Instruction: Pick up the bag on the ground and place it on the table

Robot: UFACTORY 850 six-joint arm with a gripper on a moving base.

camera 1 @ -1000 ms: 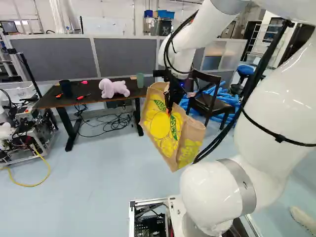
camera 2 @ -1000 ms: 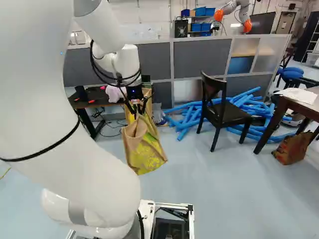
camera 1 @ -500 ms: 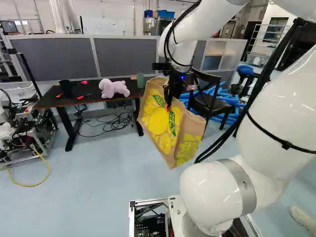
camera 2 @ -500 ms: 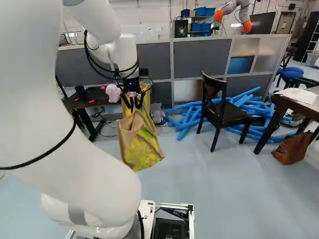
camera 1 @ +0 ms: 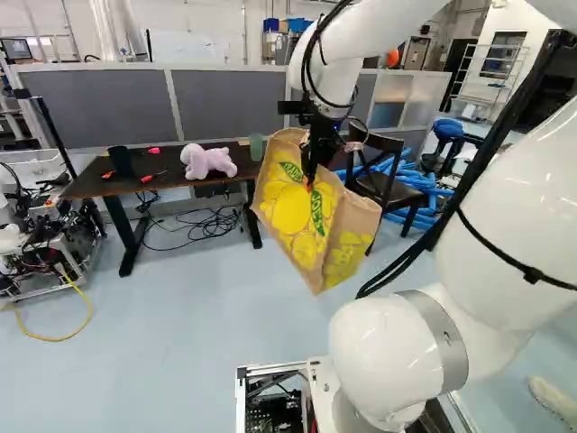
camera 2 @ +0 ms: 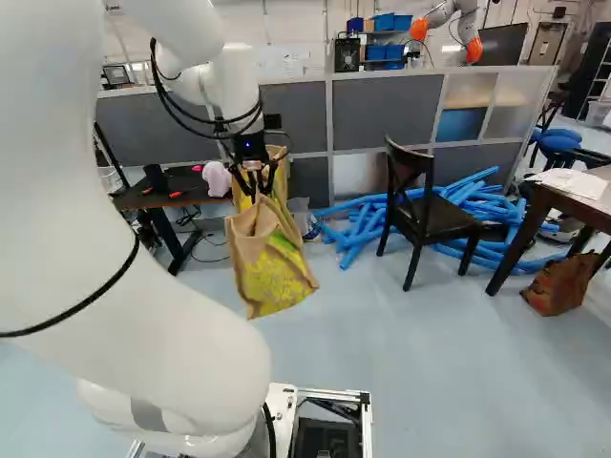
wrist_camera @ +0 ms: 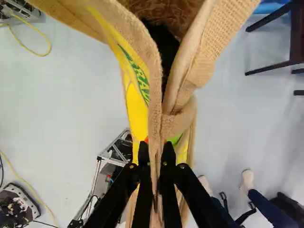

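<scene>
Bag (camera 1: 302, 221) hung tilted above the floor (camera 1: 180, 316), near the right end of the dark surface (camera 1: 90, 185) in the left base view, a fold of its gathered cloth pinched between the claw's (wrist_camera: 156, 149) two fingers. Carrying looked to be the step in hand, and doing it well seemed to want the bag's low corner raised past the edge first, then a slow swing across to damp sway. Plush toy (camera 1: 207, 161) and green cup (camera 1: 256, 146) stood at risk of a knock near that end.
</scene>
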